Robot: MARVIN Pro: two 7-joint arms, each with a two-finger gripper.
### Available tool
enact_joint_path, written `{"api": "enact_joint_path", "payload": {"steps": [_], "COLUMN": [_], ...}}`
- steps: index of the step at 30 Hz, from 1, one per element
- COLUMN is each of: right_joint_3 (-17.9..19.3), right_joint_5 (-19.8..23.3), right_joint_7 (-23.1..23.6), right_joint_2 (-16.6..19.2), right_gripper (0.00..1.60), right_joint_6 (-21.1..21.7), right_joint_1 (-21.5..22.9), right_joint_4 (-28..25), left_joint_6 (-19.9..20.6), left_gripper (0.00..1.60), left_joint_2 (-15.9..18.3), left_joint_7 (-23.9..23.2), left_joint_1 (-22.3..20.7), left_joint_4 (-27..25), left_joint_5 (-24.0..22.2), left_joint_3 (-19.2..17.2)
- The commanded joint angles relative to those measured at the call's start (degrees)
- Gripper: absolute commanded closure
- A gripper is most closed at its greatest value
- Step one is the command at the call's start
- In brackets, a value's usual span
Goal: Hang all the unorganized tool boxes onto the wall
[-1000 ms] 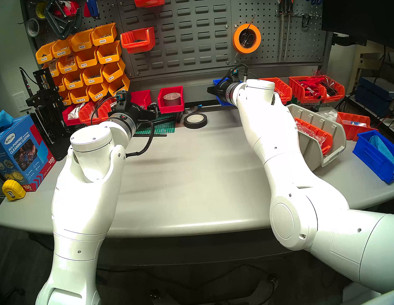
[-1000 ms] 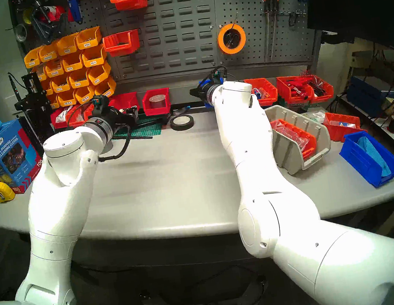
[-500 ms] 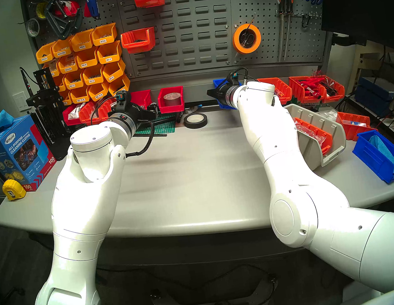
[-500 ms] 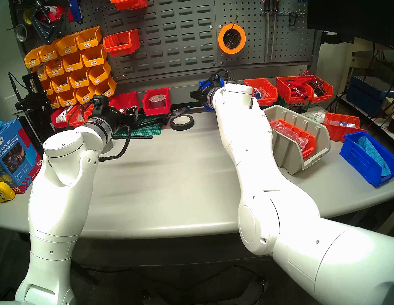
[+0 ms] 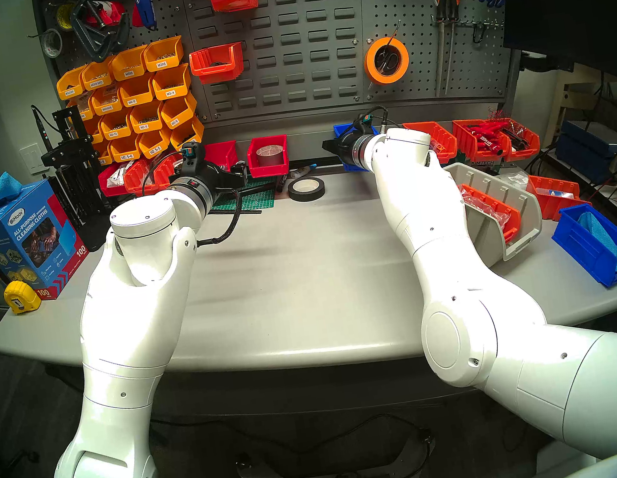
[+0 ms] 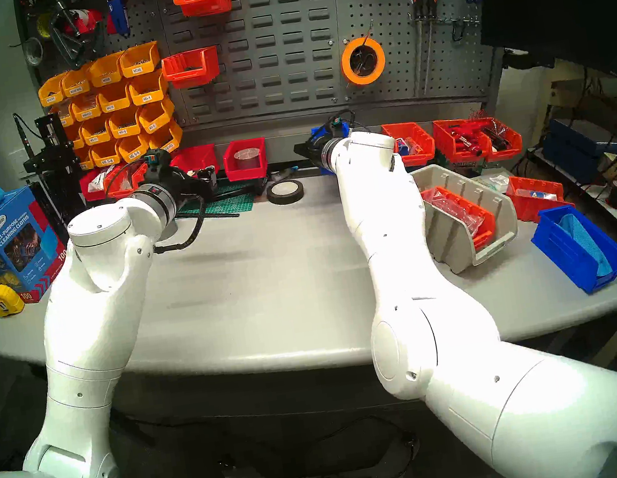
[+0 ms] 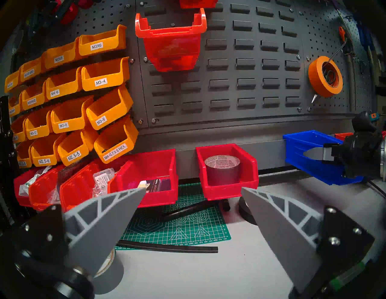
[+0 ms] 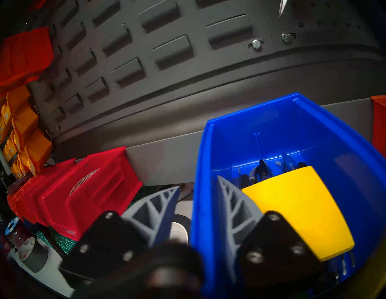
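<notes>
Centrally, the right gripper [image 8: 198, 182] is reaching level toward the wall [image 5: 311, 52] and is straddling the left side wall of the blue bin [image 8: 313, 135]: one finger is sitting inside the bin beside the yellow pad [image 8: 296, 208], the other is standing outside, with a narrow gap showing between it and the plastic, so the jaws are reading as released rather than clenched. This blue bin is tilting with its open front toward the robot, and its rear rim is lying against the lighter grey strip along the wall's base; whether it is hooked there cannot be told. To its left, the red bin [image 7: 227, 190] carrying a roll of grey tape [image 7: 222, 167] is sitting at the same strip, with further red bins [image 7: 150, 167] ranging beside it under the yellow-orange labelled bins [image 5: 134, 99]. The left gripper [image 7: 193, 189] is hovering level above the green cutting mat [image 7: 179, 227], its jaws spread wide and grasping nothing. At the right of the bench [image 5: 304, 273], the beige-grey ribbed bin [image 5: 498, 240] is lying tipped with an orange bin [image 5: 494, 209] inside it, and a second blue bin [image 5: 588, 254] holding a blue cloth is resting near the bench's edge. Three orange-red bins [image 5: 216, 63] are hanging on the louvred panel.
</notes>
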Motion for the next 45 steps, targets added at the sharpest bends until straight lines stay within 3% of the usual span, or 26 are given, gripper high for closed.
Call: {"api": "enact_joint_path", "payload": {"steps": [1, 15, 16, 32, 33, 34, 35, 36, 45], "right_joint_3": [1.51, 1.58, 1.68, 1.10, 1.06, 0.94, 0.92, 0.88, 0.48], "right_joint_5": [-1.48, -1.52, -1.40, -2.36, -2.39, -2.58, -2.70, -2.91, -3.84], "right_joint_7": [-1.68, -1.45, -1.36, -1.43, -1.42, -1.55, -1.66, -1.90, -2.28], "right_joint_2": [4.58, 4.60, 4.58, 5.06, 5.08, 5.11, 5.11, 5.11, 5.12], "right_gripper": [0.21, 0.21, 0.00, 0.00, 0.37, 0.92, 1.20, 1.60, 1.60], "right_joint_6": [-4.27, -4.25, -4.21, -4.04, -4.06, -4.06, -4.15, -4.39, -5.19], "right_joint_1": [4.70, 4.76, 4.78, 3.51, 3.29, 3.12, 2.95, 2.86, 1.88], "right_joint_4": [0.43, 0.53, 0.55, -0.79, -0.98, -1.10, -1.18, -1.18, -1.86], "left_joint_6": [-0.46, -0.49, -0.49, -0.53, -0.53, -0.53, -0.54, -0.56, -0.63], "left_gripper": [0.00, 0.00, 0.00, 0.00, 0.00, 0.00, 0.00, 0.00, 0.00], "left_joint_2": [-0.07, 0.09, 0.10, 0.28, 0.30, 0.30, 0.32, 0.33, 0.44], "left_joint_7": [-0.03, 0.14, 0.16, 0.38, 0.39, 0.40, 0.42, 0.43, 0.55], "left_joint_1": [-1.05, -1.09, -1.09, -1.13, -1.13, -1.14, -1.14, -1.15, -1.18], "left_joint_4": [-0.74, -0.75, -0.75, -0.75, -0.75, -0.75, -0.75, -0.76, -0.75], "left_joint_5": [0.08, -0.16, -0.18, -0.46, -0.47, -0.48, -0.50, -0.51, -0.65], "left_joint_3": [-0.13, -0.02, -0.01, 0.12, 0.13, 0.14, 0.15, 0.16, 0.25]}}
